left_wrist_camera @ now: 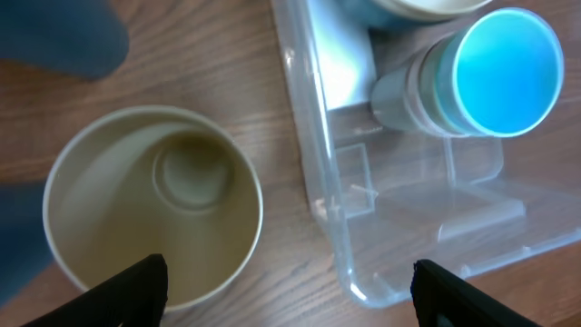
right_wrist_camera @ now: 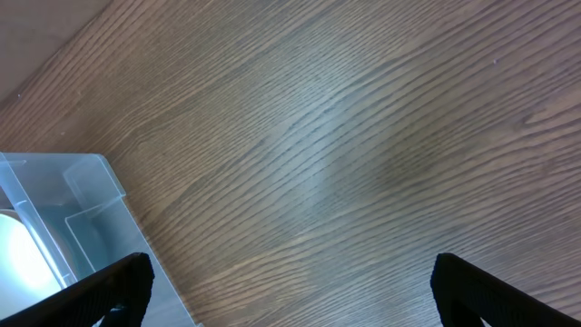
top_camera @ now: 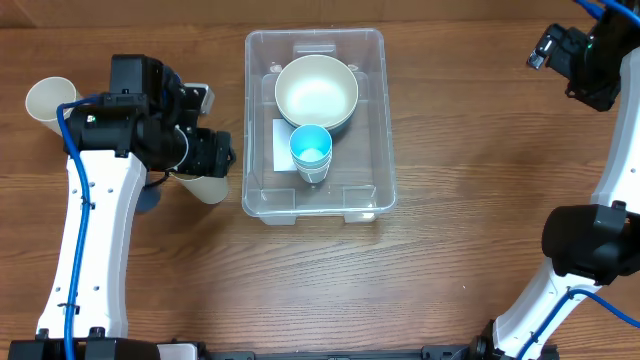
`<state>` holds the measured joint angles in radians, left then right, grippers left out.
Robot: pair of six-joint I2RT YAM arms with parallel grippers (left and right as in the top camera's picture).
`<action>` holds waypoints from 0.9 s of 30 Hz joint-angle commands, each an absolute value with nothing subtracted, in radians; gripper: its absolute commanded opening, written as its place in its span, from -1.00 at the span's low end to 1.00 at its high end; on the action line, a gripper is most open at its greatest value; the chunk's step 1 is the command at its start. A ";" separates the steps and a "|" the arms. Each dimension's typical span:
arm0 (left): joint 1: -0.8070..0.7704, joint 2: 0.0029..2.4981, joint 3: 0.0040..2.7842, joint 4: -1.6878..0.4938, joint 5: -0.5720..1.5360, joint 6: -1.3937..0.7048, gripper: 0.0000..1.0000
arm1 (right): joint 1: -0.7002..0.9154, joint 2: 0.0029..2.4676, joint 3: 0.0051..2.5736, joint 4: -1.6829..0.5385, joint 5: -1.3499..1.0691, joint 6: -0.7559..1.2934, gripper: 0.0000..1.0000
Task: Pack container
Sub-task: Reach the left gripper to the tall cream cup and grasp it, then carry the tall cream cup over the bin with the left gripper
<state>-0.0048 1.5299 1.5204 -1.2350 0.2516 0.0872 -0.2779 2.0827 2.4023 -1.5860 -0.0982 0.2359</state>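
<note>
Nearest the left wrist camera, the left tool (left_wrist_camera: 286,295) showed two dark fingertips standing wide apart, with nothing gripped between them. One fingertip hung over the near rim of a beige paper cup (left_wrist_camera: 154,204), whose open mouth faced us. The other hung over the near corner of the container (left_wrist_camera: 313,182).

That straddle was our main worry. We judged that if the tool dropped and closed from there, one finger could catch the clear wall and drag the container across the counter (top_camera: 480,150). The other could push the light cup aside or dent its thin rim rather than pinch it cleanly.

From overhead, the container sat mid-counter, carrying a pale bowl (top_camera: 316,90) and a stack of blue cups (top_camera: 311,150) beside a white label (top_camera: 281,140). Much of the floor inside looked free, but a carelessly dropped cup could knock the stack over.

A second beige cup (top_camera: 50,98) sat at the far left. The right tool (right_wrist_camera: 286,295) hung wide and empty over bare wood, off to the container's right.
</note>
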 commanded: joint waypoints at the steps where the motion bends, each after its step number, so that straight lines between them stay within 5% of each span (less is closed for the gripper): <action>1: -0.001 1.527 1.536 -1.269 0.213 0.054 0.72 | -0.277 2.056 2.422 -1.581 -0.099 0.242 1.00; 24: -0.001 1.710 1.527 -1.265 0.077 0.019 0.48 | -0.277 2.056 2.422 -1.581 -0.099 0.243 1.00; 27: -0.001 1.741 1.527 -1.255 0.078 0.019 0.09 | -0.277 2.056 2.422 -1.581 -0.099 0.243 1.00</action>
<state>-0.0048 1.7164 1.5204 -1.2644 0.0769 0.0181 -0.2779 2.0827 2.4023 -1.5860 -0.0982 0.2359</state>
